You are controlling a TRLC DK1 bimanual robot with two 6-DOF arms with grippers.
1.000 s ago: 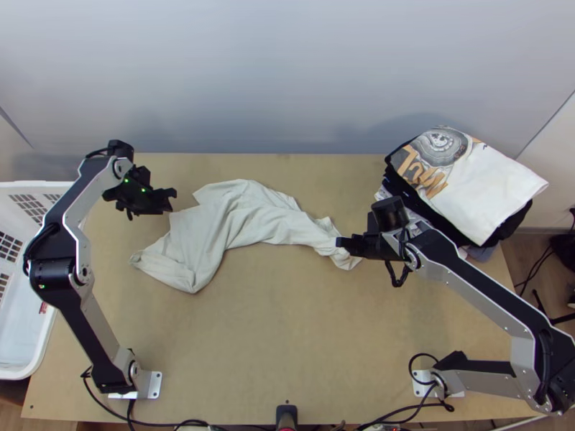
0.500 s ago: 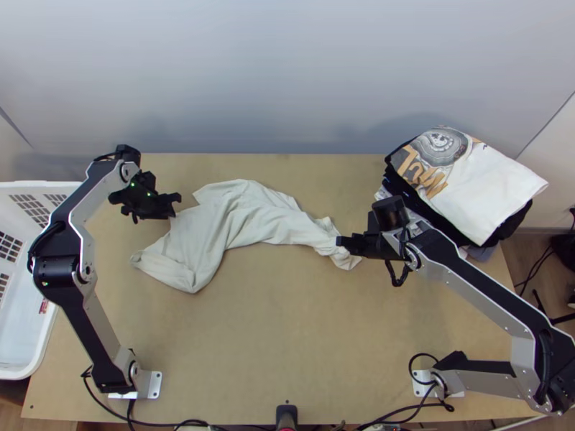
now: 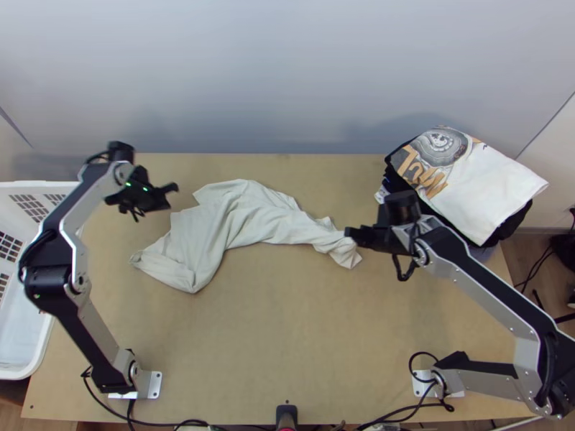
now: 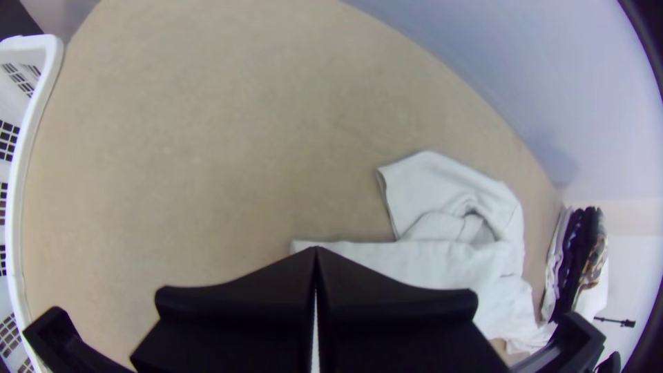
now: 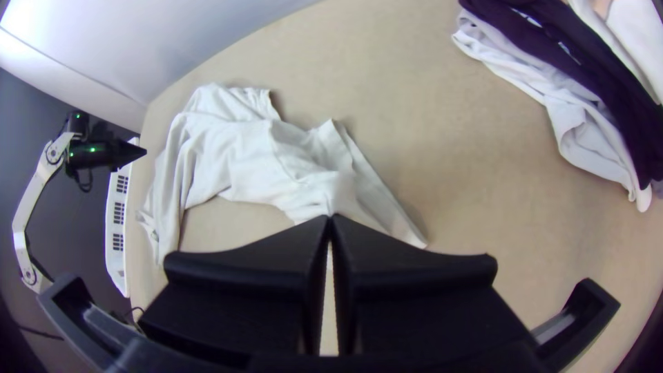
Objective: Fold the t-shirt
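A pale, off-white t-shirt (image 3: 244, 217) lies bunched and wrinkled across the middle of the table, its wider part at the left and a narrow twisted end at the right. My left gripper (image 3: 169, 199) hangs left of the shirt's wide part. My right gripper (image 3: 349, 233) is over the narrow right end. In the left wrist view, the left gripper (image 4: 315, 250) is shut, with the shirt (image 4: 442, 266) beyond its fingers. The right wrist view has the right gripper (image 5: 331, 218) shut, its tips in front of the shirt (image 5: 242, 155); no cloth shows between them.
A stack of folded clothes with a printed white shirt (image 3: 496, 187) on top stands at the table's back right, close behind the right gripper. A white basket (image 3: 36, 352) stands off the left edge. Bare table (image 3: 287, 330) lies between the shirt and the near edge.
My right gripper has shifted slightly right and up the picture from the shirt's narrow end. The left gripper went a little right, then back left. The shirt lies as before.
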